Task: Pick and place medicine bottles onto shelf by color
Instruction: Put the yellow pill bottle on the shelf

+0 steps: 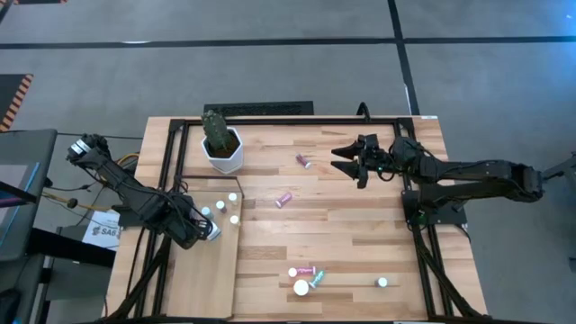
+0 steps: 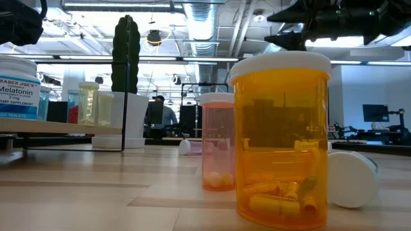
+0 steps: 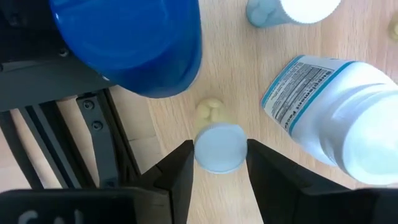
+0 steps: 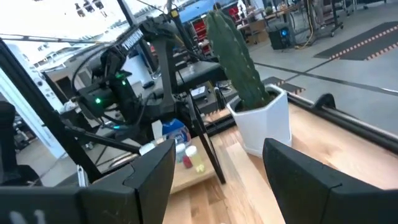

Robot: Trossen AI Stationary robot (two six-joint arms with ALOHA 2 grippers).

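High view: your left gripper (image 1: 209, 230) sat at the left-centre of the frame over the pale shelf (image 1: 202, 279), among a few white-capped bottles (image 1: 232, 197); whether it gripped one I couldn't tell from here. Your right gripper (image 1: 346, 158) hung upper right of centre, fingers spread, nothing between them. Pink bottles (image 1: 283, 200) lay mid-table, and a cluster of bottles (image 1: 304, 277) sat lower centre, with a cactus pot (image 1: 222, 150) upper left of centre. Low view: a big amber bottle (image 2: 280, 138) filled the centre right, a pink-orange bottle (image 2: 218, 151) just left of it, and a white cap (image 2: 351, 178) lay at lower right; the shelf edge with standing bottles ran along the left. Left wrist view: your fingers (image 3: 177, 177) stood on both sides of a small white-capped bottle (image 3: 219, 145) at lower centre, close against its cap, with a blue cap (image 3: 134, 40) upper left and a large white bottle (image 3: 339, 112) at right. Right wrist view: fingers (image 4: 152, 171) were wide apart and empty, the cactus pot (image 4: 264, 121) at centre right.
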